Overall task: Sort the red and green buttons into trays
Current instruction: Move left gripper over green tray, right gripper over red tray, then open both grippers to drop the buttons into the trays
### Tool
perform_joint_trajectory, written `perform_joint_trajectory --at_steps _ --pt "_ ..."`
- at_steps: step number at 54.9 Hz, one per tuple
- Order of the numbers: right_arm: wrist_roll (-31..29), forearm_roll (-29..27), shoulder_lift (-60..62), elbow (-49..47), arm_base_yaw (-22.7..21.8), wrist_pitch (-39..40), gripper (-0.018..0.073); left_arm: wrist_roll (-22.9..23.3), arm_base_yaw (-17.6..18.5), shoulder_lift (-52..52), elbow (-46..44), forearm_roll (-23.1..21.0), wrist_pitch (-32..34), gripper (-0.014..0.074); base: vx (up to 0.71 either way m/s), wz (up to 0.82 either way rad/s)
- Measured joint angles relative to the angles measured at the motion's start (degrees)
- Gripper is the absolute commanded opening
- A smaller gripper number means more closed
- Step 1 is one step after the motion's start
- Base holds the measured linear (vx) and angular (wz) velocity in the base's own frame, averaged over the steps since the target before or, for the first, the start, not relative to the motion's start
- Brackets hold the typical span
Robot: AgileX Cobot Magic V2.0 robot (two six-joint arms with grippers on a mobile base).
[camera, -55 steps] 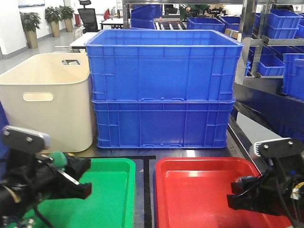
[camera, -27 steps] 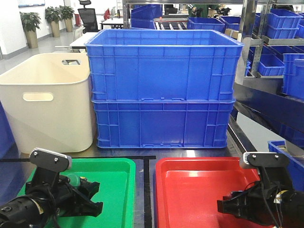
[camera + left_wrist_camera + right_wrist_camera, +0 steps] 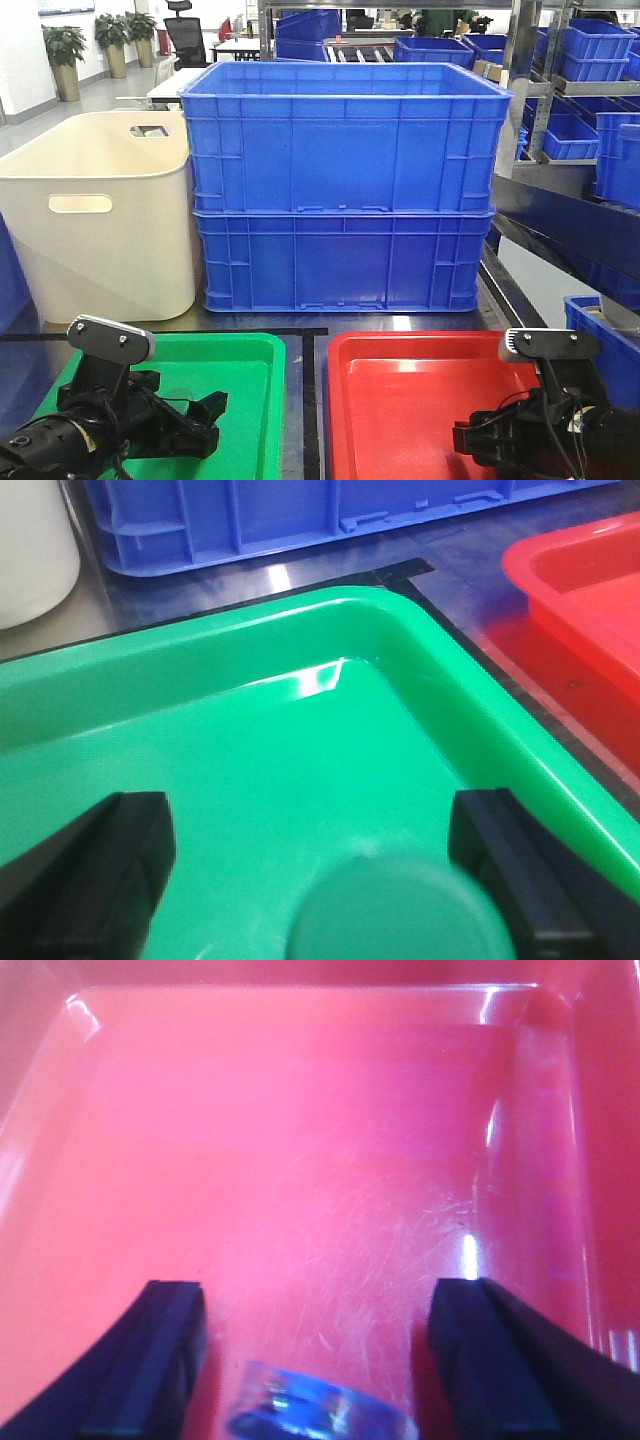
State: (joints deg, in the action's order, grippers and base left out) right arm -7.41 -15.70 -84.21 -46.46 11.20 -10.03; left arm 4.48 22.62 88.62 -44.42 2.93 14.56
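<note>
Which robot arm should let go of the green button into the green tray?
Probably the left arm. Its left gripper hangs low over the green tray, fingers spread, with the green button between them. The right gripper is over the red tray.

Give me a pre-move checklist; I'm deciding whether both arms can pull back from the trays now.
1. Left gripper open: ok, fingers spread wide.
2. Green button inside green tray: ok.
3. Green button free of both fingers: cannot tell, gap seen only on the left.
4. Right gripper open over red tray: ok.
5. Object between the right fingers is the other button: cannot tell, blurred.
6. Blue crates away from arms: ok.
</note>
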Motion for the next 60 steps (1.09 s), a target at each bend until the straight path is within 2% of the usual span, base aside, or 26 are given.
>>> perform_joint_trajectory --at_steps 17,24,31,39,52,60 --pt "-0.12 0.99 4.51 -0.14 0.0 -0.5 0.0553 -0.05 0.0 -5.15 0.0 0.0 0.69 0.066 0.0 0.0" --pt "-0.12 0.65 11.72 -0.39 0.0 -2.5 0.0553 -0.05 0.0 -11.24 0.0 0.0 -2.51 0.0617 0.0 0.0" --pt "-0.12 0.88 20.45 -0.39 0.0 -7.38 0.0553 0.01 0.0 -19.69 0.0 0.0 -7.33 0.0577 0.0 0.0" --pt "-0.12 1.32 26.64 -0.39 0.0 -12.23 0.0553 0.01 0.0 -29.49 0.0 0.0 -16.44 0.0566 0.0 0.0" --pt "-0.12 1.39 28.6 -0.39 0.0 -12.93 0.0553 0.01 0.0 -39.37 0.0 0.0 -29.59 0.0566 0.0 0.0" --pt "-0.12 1.39 28.6 -0.39 0.0 -13.1 0.0553 0.01 0.0 -41.13 0.0 0.0 -33.55 0.0566 0.0 0.0"
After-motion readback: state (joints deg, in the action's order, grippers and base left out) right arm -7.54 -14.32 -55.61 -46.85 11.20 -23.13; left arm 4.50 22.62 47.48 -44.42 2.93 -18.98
